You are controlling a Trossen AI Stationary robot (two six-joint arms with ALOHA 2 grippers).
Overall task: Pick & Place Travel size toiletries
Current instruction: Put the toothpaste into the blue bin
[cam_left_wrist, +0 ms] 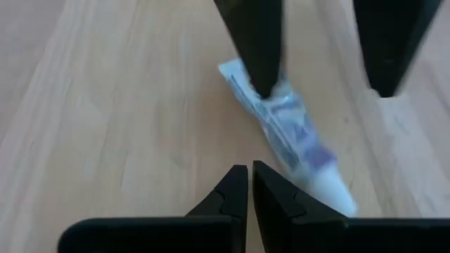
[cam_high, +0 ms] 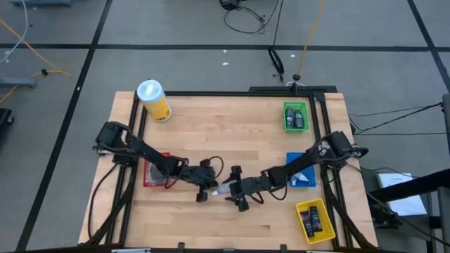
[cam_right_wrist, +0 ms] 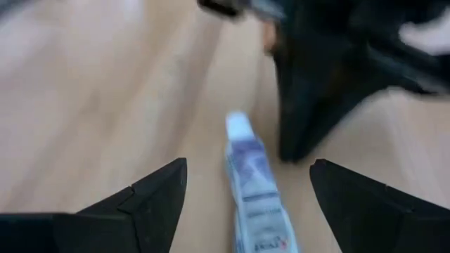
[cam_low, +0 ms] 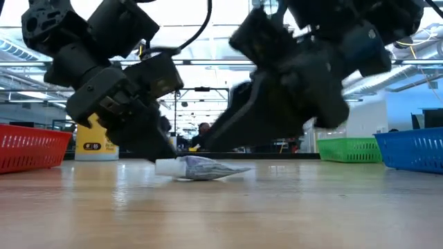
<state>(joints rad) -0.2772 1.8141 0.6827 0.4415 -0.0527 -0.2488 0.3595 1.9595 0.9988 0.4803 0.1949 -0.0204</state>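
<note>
A thin white-blue tube lies flat on the wooden table at its middle, between both arms. The right gripper, fingers spread, straddles it. The left gripper, fingers pressed together, sits near its cap. Closing off-centre could squirt the tube sideways.

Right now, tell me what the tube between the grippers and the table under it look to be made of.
The tube looks like soft plastic or laminate, slightly glossy: its white-blue printed body is flattened and crinkled at the crimped end, with a smooth white cap. The table looks like light wood, matt to satin: parallel plank lines and grain show.
</note>
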